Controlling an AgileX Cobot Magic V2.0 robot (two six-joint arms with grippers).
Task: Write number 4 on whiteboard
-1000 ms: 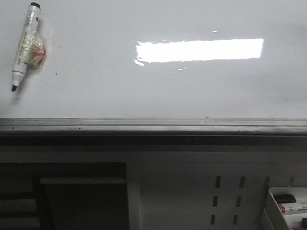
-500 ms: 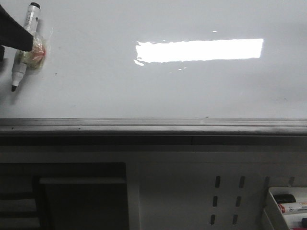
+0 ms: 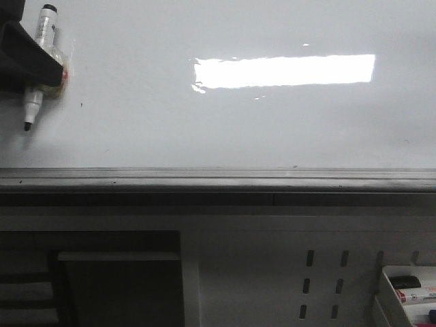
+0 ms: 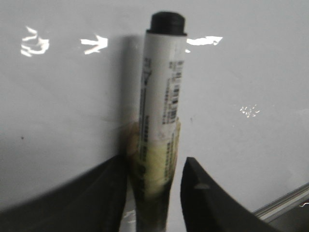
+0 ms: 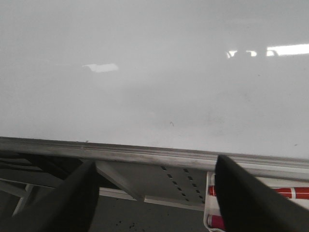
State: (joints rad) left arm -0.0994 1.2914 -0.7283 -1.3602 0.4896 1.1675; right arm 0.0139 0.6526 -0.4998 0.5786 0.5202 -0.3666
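Left gripper (image 3: 30, 65) newly over the marker (image 3: 41, 41) (fingers (image 4: 203, 193) straddling, grip unclear), whiteboard (image 3: 238, 129) rightward bare.

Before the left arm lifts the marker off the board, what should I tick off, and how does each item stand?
1. Marker sits between the left gripper fingers: ok.
2. Fingers pressed on the barrel: cannot tell.
3. Marker tip uncapped: ok.
4. Whiteboard free of strokes: ok, no number 4 yet.
5. Right gripper open, holding nothing, away from the marker: ok.

Matte black, wedge-shaped tool (image 4: 152, 193) fingers (image 4: 207, 198)
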